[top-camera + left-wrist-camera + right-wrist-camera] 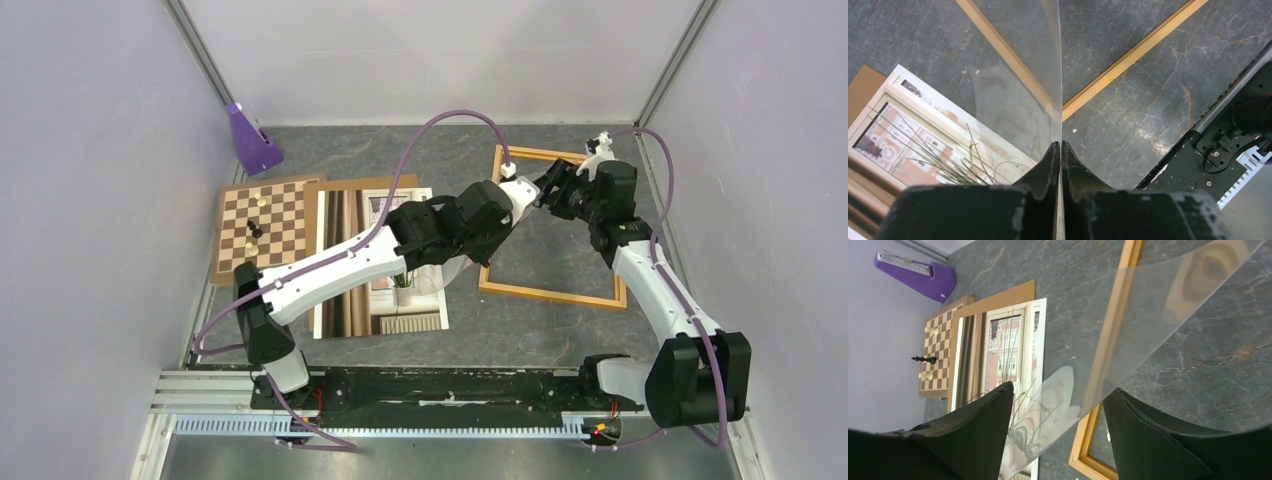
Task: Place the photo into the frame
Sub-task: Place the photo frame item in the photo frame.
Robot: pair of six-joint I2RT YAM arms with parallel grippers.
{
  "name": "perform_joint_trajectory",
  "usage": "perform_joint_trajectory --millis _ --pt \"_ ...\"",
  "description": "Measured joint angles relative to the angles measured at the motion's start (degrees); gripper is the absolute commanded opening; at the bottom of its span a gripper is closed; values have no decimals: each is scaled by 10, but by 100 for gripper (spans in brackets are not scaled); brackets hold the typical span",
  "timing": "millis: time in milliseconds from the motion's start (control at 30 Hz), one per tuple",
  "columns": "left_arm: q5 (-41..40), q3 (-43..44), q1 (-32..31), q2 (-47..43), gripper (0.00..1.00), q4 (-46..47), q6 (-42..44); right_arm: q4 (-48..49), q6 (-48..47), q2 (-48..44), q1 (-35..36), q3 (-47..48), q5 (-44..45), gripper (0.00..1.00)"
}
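The photo (365, 305), a print of a spiky plant by a window, lies flat on a brown backing board left of centre. It also shows in the left wrist view (913, 135) and the right wrist view (1008, 345). The light orange frame (555, 292) lies flat at the right, with bare table showing through it; its rails show in both wrist views (1128, 60) (1088, 450). My left gripper (522, 195) (1059, 145) is shut on the edge of a clear plastic sheet (1018, 65), held above the frame's left rail. My right gripper (552, 190) (1060, 389) is open, and the clear sheet (1158, 315) runs across between its fingers.
A brown-and-white chessboard (265, 225) with a few pieces lies at the left. A purple wedge-shaped object (250, 140) stands at the back left. The brown backing board (350, 185) juts out behind the photo. A black base rail (420, 385) runs along the near edge, and walls close in on both sides.
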Motion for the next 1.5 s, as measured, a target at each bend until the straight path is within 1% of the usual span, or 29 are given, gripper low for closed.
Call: perform_joint_trajectory --millis 133,200,667,867,967,1033,1167,1300,1400,1500 --pt "0 -1 -15 20 20 15 -1 -5 -7 0 -20 -2 1 62" --pt "0 -1 -24 31 22 20 -2 -7 -10 0 -32 -4 1 58" --pt "10 2 -56 98 24 44 -16 -11 -33 -3 -104 -54 -29 30" --pt "15 19 -63 122 25 45 -16 -10 -46 3 -127 -58 -42 25" --pt "18 25 -65 133 26 45 -16 -10 -52 8 -135 -64 -46 19" --pt "19 28 -66 139 32 45 -17 -9 -55 10 -140 -68 -48 14" --pt "29 37 -68 148 54 46 -29 -6 -58 16 -152 -70 -59 0" --pt "39 45 -74 159 65 50 -45 5 -57 25 -170 -70 -71 0" --pt "47 50 -75 168 71 51 -50 9 -64 34 -187 -70 -74 0" --pt "52 57 -75 173 74 51 -50 9 -76 52 -202 -67 -83 0"
